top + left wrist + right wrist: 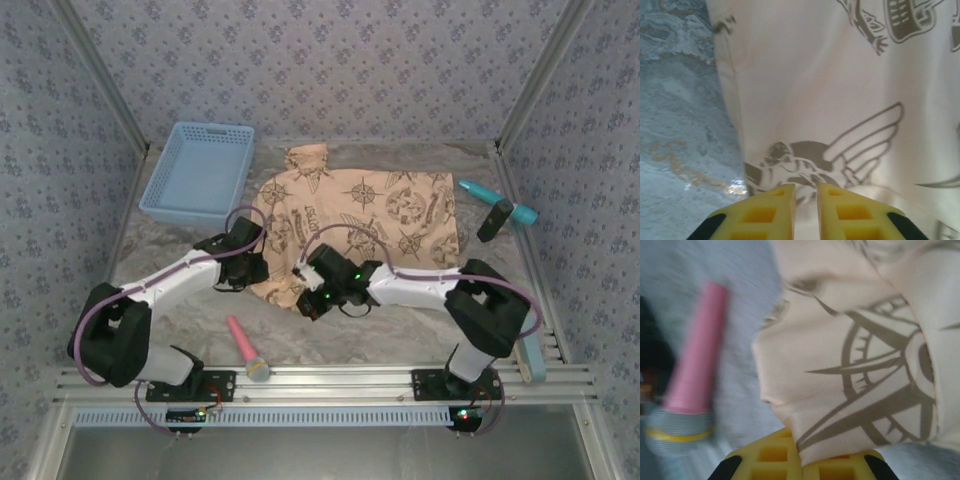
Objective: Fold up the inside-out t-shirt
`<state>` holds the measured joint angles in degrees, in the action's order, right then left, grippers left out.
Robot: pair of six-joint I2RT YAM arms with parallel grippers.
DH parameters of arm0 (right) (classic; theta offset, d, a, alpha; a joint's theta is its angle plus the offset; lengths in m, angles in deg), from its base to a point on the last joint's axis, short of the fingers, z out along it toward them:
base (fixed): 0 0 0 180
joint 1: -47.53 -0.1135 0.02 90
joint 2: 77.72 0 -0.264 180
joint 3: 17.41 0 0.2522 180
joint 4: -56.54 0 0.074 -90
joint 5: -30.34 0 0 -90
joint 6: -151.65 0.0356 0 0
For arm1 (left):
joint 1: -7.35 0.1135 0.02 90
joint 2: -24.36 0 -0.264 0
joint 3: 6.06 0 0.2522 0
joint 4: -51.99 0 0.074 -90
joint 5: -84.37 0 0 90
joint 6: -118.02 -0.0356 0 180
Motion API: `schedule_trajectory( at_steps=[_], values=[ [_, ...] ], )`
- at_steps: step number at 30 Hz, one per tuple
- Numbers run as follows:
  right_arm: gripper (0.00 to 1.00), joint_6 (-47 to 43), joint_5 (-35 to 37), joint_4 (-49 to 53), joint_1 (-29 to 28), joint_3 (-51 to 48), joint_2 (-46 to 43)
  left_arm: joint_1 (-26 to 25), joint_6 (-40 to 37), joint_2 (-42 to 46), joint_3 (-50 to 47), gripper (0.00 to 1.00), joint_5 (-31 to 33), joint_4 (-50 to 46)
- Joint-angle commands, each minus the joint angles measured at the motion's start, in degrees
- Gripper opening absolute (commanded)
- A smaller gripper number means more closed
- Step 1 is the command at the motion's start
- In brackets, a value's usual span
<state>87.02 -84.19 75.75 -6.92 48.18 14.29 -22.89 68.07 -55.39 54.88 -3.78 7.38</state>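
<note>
Two robot arms work at a grey marbled surface (200, 320). The inside-out t-shirt (370, 215), peach-tan with dark brown compass and winged emblems, lies spread beyond both sets of jaws.

The left jaws sit at the shirt's left edge. In the left wrist view their yellow fingers (767, 212) stand almost together, a thin slit between them, at the hem of the t-shirt (840, 100) just short of a winged emblem. No cloth is pinched there yet.

The right jaws, to the right of the left jaws at the shirt's near edge, are clamped on the cloth. In the right wrist view a bunched fold of the t-shirt (865, 365) rises out of the yellow fingers (770, 455) and hides the gap.

A blue basket (197, 172) stands beyond the left jaws, beside the shirt. A pink microphone (245, 348) lies on the near side of both jaws, and appears blurred left of the right jaws (690, 375). A teal tool (497, 203) lies beyond and right of the right jaws, past the shirt's right edge.
</note>
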Motion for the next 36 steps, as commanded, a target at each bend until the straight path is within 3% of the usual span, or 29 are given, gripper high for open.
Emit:
schedule_trajectory(
  at_steps=[1,4,6,8,12,15,19,22,23,25,29,36],
  values=[
    [0.0,16.1,-14.2,-6.5,3.1,-2.0,-5.9,0.2,-3.7,2.4,5.8,0.21,3.5,-7.3],
    [0.05,25.0,-10.3,-4.7,9.0,-5.7,-5.0,0.3,-4.4,3.7,5.6,0.32,3.2,-6.1],
    [0.18,27.8,-8.3,-1.6,12.5,-7.5,-1.8,0.1,-5.4,2.5,5.6,0.34,0.6,-4.9],
    [0.33,25.2,-2.5,4.3,14.3,-8.1,0.8,-1.0,-5.1,0.6,5.2,0.36,-1.5,-3.7],
    [0.38,17.7,9.3,8.7,13.6,-8.6,-1.5,-4.6,-2.5,-3.3,3.7,0.39,-2.5,-1.5],
    [0.43,7.8,15.1,11.9,10.0,-6.8,-6.2,-5.9,-2.0,-5.3,2.9,0.4,-2.9,-1.3],
    [0.45,-14.8,21.9,16.5,0.1,-2.8,-10.7,-5.4,-1.5,-4.8,3.1,0.42,-0.5,-4.1],
    [0.43,-31.2,20.1,13.8,-6.6,-4.2,-10.4,-4.7,-0.2,-4.3,2.7,0.42,-0.9,-4.2],
    [0.43,-32.7,20.8,11.0,-8.2,-5.1,-9.9,-4.5,0.0,-4.3,2.3,0.42,-1.2,-4.0],
    [0.44,-31.4,20.7,5.5,-9.4,-6.0,-8.1,-4.0,0.0,-4.5,2.3,0.42,-1.4,-4.1],
    [0.53,-24.1,29.9,-0.6,-10.9,-2.9,-0.8,-3.0,1.1,-4.6,1.9,0.42,-1.7,-3.2],
    [0.48,-9.7,41.8,0.5,-9.2,4.2,10.1,-2.0,1.2,-4.0,1.7,0.42,-2.2,-2.3]
  ],
)
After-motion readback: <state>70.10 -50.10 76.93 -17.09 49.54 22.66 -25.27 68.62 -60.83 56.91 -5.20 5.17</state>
